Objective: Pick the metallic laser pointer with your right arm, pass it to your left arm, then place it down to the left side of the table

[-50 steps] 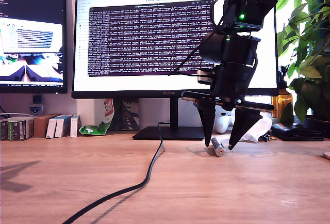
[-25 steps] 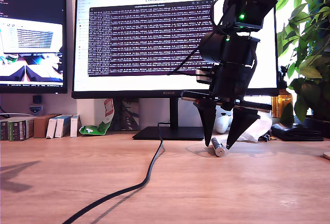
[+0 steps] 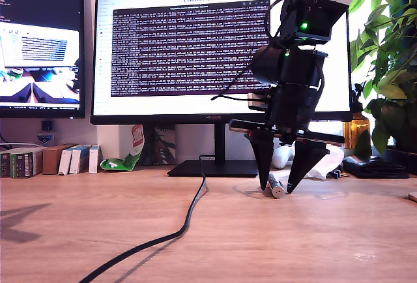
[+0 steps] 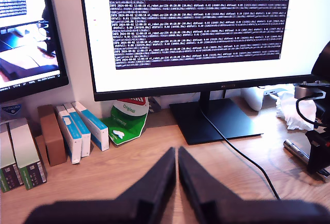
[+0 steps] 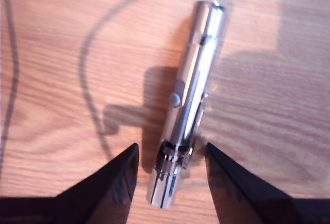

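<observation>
My second gripper (image 3: 280, 190) points straight down at the exterior view's right, wrist stacked above it with a green light glowing. Its two dark fingers (image 5: 111, 182) are spread wide, tips low, one on each side of the gap. My first gripper (image 4: 177, 154) reaches out level, well away from the second, its two fingers pressed together tip to tip, nothing between them.
</observation>
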Robot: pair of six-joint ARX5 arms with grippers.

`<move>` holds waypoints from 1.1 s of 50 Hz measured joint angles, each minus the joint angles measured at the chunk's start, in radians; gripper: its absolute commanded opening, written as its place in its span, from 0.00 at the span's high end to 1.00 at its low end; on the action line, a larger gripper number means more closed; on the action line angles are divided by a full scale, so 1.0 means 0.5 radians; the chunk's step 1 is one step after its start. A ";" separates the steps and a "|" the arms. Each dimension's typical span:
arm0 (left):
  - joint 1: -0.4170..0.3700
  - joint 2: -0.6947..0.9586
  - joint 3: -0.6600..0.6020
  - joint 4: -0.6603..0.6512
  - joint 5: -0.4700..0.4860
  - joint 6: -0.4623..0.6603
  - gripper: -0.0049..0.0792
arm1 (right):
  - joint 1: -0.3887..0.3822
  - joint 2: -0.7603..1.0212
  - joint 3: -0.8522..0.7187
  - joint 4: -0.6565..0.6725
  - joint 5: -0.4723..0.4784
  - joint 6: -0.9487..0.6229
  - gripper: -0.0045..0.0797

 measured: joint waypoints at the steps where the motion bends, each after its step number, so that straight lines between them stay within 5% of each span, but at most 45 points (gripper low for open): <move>1: 0.000 0.000 0.000 0.000 0.000 0.001 0.97 | 0.000 0.000 0.000 -0.003 0.000 0.001 0.60; 11: 0.000 0.000 0.000 0.000 0.000 0.001 0.97 | 0.000 0.004 0.000 -0.020 -0.017 -0.095 0.97; 41: 0.000 0.000 0.000 0.001 0.173 -0.027 0.90 | 0.089 0.010 0.005 -0.036 -0.370 -0.333 0.96; 55: 0.000 0.100 0.001 0.005 0.397 -0.432 0.79 | 0.193 -0.235 0.005 -0.021 -0.533 -0.375 0.96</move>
